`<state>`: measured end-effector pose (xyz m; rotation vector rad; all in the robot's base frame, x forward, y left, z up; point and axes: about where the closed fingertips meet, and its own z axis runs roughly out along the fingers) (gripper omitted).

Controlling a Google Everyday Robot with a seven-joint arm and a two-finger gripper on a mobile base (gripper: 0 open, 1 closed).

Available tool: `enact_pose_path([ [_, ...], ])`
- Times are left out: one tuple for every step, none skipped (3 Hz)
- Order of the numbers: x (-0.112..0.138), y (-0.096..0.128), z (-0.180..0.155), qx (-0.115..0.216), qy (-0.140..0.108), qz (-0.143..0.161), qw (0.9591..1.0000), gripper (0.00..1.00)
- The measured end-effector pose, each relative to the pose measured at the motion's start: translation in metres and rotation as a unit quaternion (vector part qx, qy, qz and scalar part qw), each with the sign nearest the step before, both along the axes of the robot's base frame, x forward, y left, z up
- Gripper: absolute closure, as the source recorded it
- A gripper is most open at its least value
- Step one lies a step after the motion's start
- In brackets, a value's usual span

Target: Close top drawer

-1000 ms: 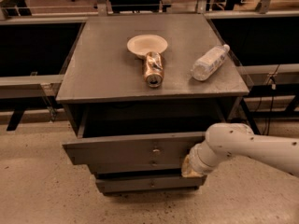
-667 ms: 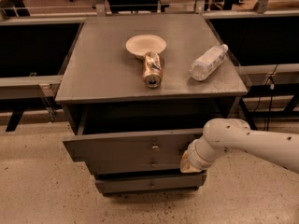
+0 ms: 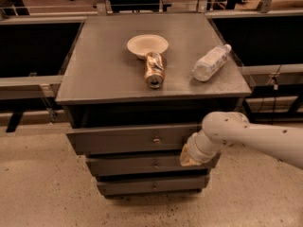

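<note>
Top drawer (image 3: 123,139) was still part-open: front panel stood proud of the cabinet (image 3: 94,74), with a dark gap showing between it and the cabinet top. It sat at 6 o'clock from the can (image 3: 154,70).

Gripper (image 3: 189,155) was at the right end of that front panel, at 4 o'clock from its knob (image 3: 156,139) and low on the panel edge, overlapping the middle drawer (image 3: 137,165). It looked to be in contact with the panel, but I couldn't confirm that. Claw state: can't tell, spread or pressed together. Arm (image 3: 251,138) came in from 3 o'clock.

My read on the step: it was mid-push, with travel left.
- Contact was off-centre. Pushing at one end could rack the drawer on its slides, so shift toward the knob or keep the force square to the panel.
- Push toward 12 o'clock, straight into the cabinet, with no sideways component.
- Stay on the top panel. Sliding down at 6 o'clock would load the middle drawer instead.
- Go slow and steady, and stop once the front is flush, so nothing on top rolls. Can and bottle (image 3: 210,63) both lay on their sides.

Counts:
- drawer fronts: 3, bottom drawer (image 3: 142,187) included
- knobs: 3, one per front
- bowl (image 3: 147,45): 1, touching the can at its 12 o'clock
- can: 1
- bottle: 1, at 3 o'clock from the can, apart from it
- arm: 1
- gripper: 1
</note>
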<state>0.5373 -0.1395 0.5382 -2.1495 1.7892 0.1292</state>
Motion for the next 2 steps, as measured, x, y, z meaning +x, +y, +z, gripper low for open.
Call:
enact_pose_path([
  [0.0255, 0.0013, -0.0108, -0.02, -0.004, 0.025, 0.9995, 1.0],
  [0.0313, 0.0019, -0.0092, -0.022, -0.009, 0.027, 0.9994, 1.0],
])
